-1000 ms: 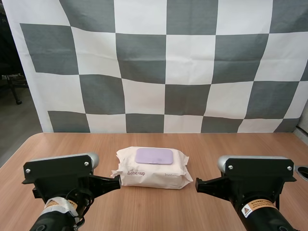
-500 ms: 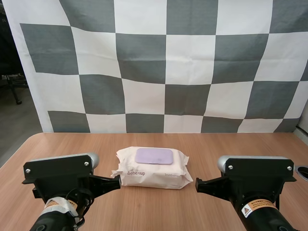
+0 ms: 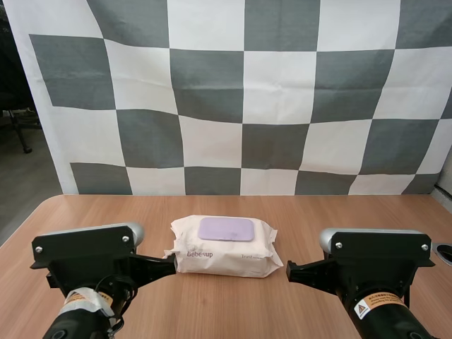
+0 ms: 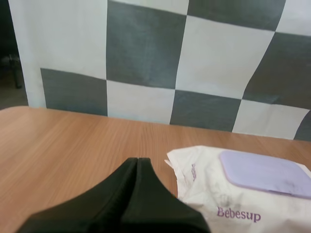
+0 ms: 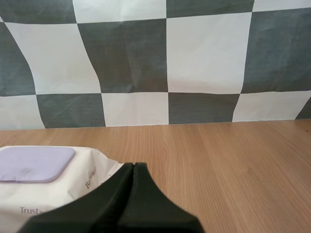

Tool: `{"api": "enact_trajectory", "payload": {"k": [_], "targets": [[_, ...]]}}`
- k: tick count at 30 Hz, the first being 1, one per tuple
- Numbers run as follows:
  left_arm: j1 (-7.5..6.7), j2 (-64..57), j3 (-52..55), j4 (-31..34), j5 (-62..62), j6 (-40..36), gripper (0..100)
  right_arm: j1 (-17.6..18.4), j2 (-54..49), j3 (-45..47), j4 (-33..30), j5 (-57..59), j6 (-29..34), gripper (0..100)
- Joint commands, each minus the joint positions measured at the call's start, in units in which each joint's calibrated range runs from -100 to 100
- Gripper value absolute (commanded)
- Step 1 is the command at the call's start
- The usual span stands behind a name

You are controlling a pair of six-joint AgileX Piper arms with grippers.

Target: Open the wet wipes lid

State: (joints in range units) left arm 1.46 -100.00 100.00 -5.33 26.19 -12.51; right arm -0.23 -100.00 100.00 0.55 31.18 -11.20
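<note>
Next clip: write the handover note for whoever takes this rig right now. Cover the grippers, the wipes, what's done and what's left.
Left gripper: shut on nothing, low beside the pack's left end.
Right gripper: shut on nothing, low beside the pack's right end.
Wet wipes pack: lies flat on the table between the two arms, purple lid facing up and closed.
Done: nothing yet.
Left: get a fingertip under the lid's edge and flip it open.

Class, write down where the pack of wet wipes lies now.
In the high view the pack of wet wipes lies flat mid-table, between the left gripper and the right gripper, purple lid facing up.
</note>
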Motion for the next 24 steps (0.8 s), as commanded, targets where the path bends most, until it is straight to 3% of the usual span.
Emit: {"api": "enact_trajectory", "payload": {"k": [1,5,10,12,16,19,20,24], "targets": [[0.03,0.0,0.0,0.01,-12.11,0.1,0,0.02,0.0,0.0,0.06,0.04,0.02,0],[0.03,0.0,0.0,0.01,-29.07,0.17,0,0.02,0.0,0.0,0.06,0.04,0.02,0],[0.03,0.0,0.0,0.01,-40.1,5.57,0,0.02,0.0,0.0,-1.48,-3.93,0.02,0],[0.03,0.0,0.0,0.01,-50.3,10.28,0,0.02,0.0,0.0,-8.2,-12.95,-0.41,0],[0.03,0.0,0.0,0.01,-77.18,12.16,0,-0.4,0.0,0.0,-31.04,-31.18,-0.95,0],[0.03,0.0,0.0,-0.1,-96.72,13.94,0,-0.4,0.0,0.0,-34.83,-41.05,-1.13,0],[0.03,0.0,0.0,-0.1,-102.68,15.17,0,-0.4,0.0,0.0,-34.82,-42.98,-1.85,2],[0.03,0.0,0.0,-0.35,-119.8,17.94,0,-0.4,0.0,-6.24,-34.82,-46.21,-2.19,25]]}}
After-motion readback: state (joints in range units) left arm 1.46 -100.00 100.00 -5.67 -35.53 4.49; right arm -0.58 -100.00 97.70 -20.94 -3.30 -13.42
